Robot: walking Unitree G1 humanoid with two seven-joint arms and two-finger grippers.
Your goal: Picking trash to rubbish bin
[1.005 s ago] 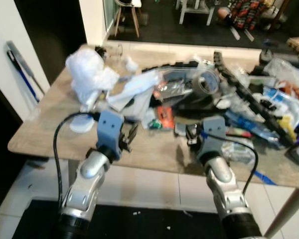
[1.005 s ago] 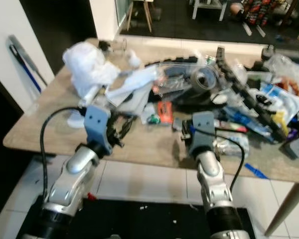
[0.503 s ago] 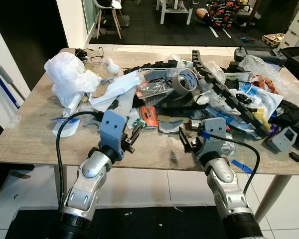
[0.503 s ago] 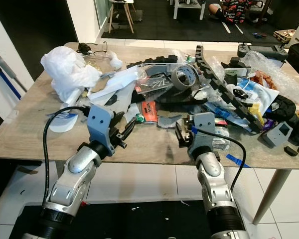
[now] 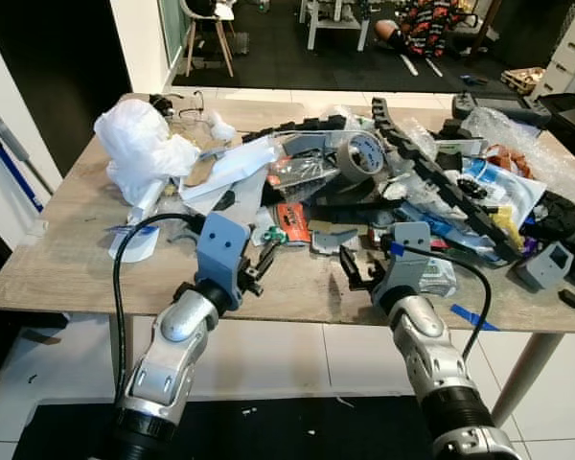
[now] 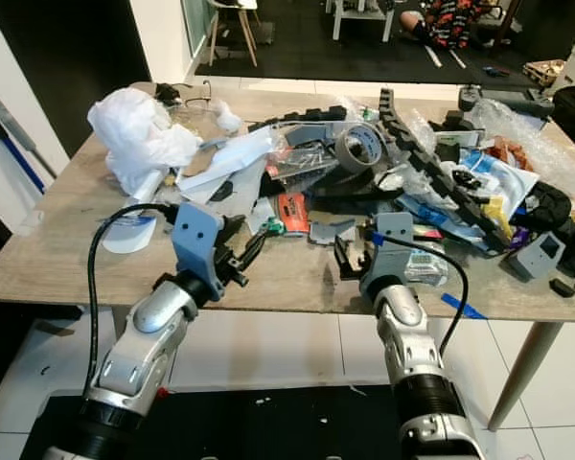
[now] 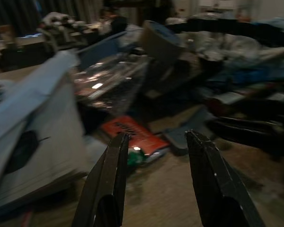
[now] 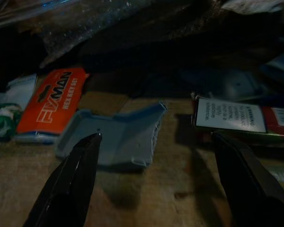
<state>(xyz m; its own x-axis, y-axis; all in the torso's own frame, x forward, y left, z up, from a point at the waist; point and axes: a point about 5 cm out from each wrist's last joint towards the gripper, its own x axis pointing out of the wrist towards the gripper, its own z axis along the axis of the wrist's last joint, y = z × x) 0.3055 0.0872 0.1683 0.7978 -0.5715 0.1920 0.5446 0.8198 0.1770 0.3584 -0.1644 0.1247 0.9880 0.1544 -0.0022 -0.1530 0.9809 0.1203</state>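
While trash [image 5: 364, 182] covers the table [image 5: 57, 259], nothing looks picked yet. Left gripper [image 5: 265, 259] and right gripper [image 5: 357, 271] hover spread apart and empty.

Left gripper [image 5: 265, 257] [image 5: 350, 267] slightly farther right, right gripper slightly lower over the table [image 5: 67, 251].

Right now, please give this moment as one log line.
left hand: open, empty | right hand: open, facing grey plastic piece | orange packet: on table

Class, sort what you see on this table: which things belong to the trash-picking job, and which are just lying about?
Job in hand:
left gripper, open
right gripper, open
orange packet
crumpled white plastic bag
grey-blue plastic piece

Lying about:
roll of tape
black cable chain
glasses
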